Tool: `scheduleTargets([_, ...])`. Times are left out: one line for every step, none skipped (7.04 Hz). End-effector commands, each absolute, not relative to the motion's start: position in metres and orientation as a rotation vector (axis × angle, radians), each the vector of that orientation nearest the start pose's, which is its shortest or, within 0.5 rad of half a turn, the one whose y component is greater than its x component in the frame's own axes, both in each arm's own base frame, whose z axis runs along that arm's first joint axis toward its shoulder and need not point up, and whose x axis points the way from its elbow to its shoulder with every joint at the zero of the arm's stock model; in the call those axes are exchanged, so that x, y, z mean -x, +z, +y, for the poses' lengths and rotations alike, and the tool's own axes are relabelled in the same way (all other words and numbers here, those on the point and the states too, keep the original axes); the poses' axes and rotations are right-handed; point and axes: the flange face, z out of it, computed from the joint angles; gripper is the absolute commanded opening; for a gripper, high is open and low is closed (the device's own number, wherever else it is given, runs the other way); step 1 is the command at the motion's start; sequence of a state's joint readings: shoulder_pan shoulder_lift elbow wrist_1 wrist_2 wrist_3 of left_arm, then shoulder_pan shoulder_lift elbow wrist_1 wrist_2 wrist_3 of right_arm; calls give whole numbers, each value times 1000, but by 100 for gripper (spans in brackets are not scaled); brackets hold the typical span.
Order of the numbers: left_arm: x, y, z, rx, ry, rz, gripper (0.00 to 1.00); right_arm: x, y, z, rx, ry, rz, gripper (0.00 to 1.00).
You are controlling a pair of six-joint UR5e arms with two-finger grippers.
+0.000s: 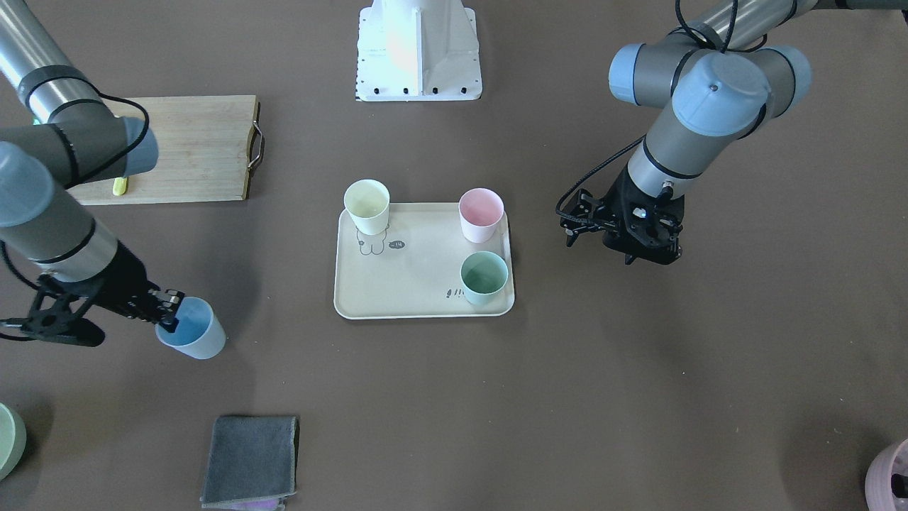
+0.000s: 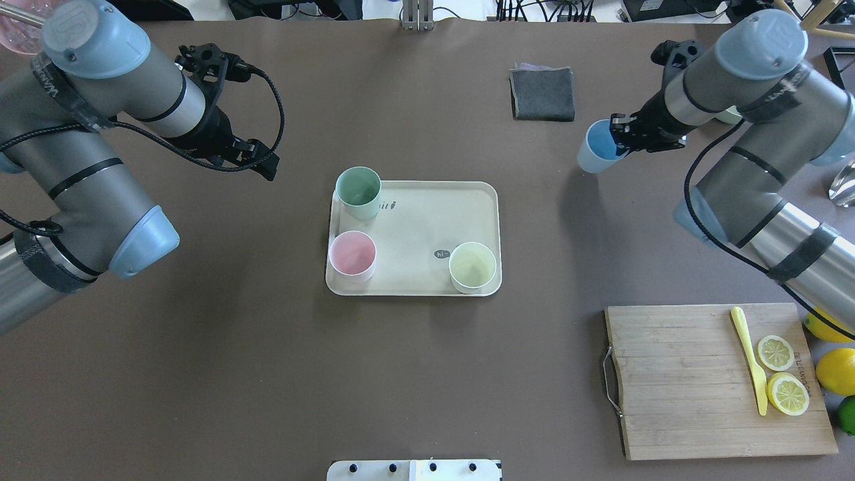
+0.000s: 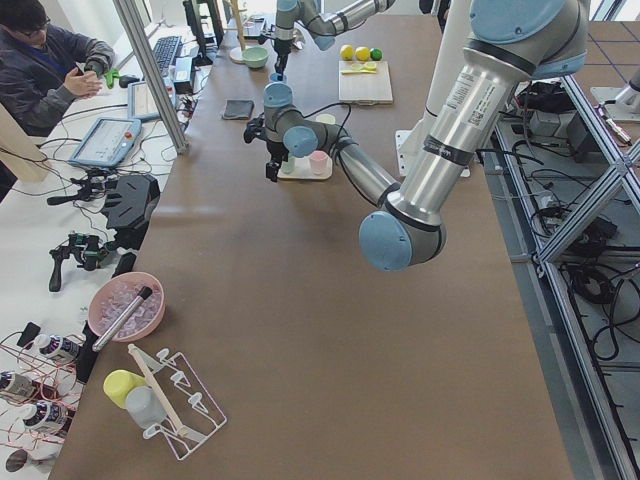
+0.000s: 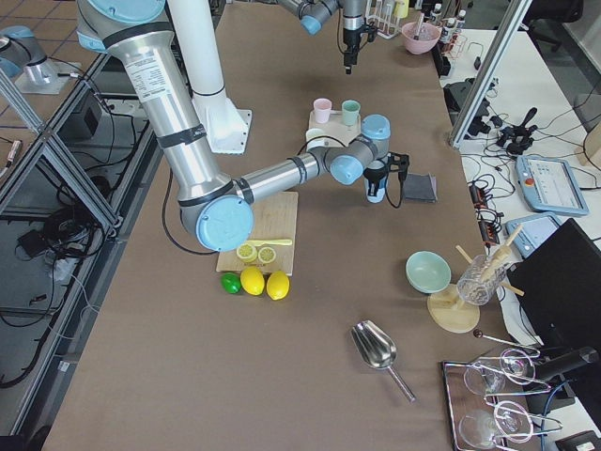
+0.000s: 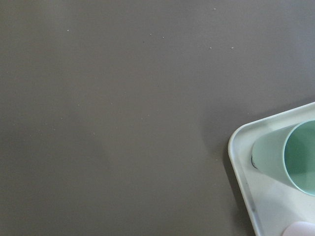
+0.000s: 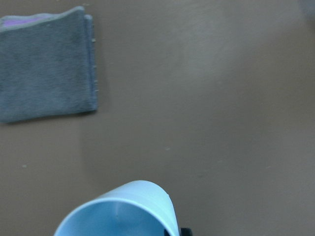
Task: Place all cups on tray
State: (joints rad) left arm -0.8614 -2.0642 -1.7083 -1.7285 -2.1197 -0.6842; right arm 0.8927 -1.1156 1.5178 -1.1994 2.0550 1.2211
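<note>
Blue cup [image 1: 202,342] rim-pinched in R end effector [image 1: 170,317].

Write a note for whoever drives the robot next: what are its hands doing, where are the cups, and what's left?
Right gripper: fingers shut on the light blue cup, which is tilted and off the tray.
Left gripper: open, empty, beside the tray.
Done: mint green cup, pink cup and pale yellow cup stand on the tray.
Left: carry the light blue cup over and set it on the tray's bare part.
</note>
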Motion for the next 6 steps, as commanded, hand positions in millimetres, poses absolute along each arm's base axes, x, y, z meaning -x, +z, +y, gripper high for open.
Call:
scheduleTargets([-313, 328, -565, -285, 258, 843, 98, 482, 261, -543, -9, 501, -819, 0])
scheduleTargets([-273, 353, -575, -276, 271, 844, 98, 506, 233, -525, 23, 524, -814, 0])
scheduleTargets([-250, 368, -579, -278, 286, 842, 98, 527, 223, -507, 23, 515, -824, 0])
scheduleTargets([-248, 373, -578, -272, 284, 840, 98, 541, 219, -496, 12, 497, -821, 0])
scheduleTargets([-247, 376, -577, -269, 283, 838, 98, 541, 221, -496, 10, 495, -819, 32])
scheduleTargets([-247, 379, -576, -264, 282, 836, 98, 537, 222, -501, 3, 495, -818, 69])
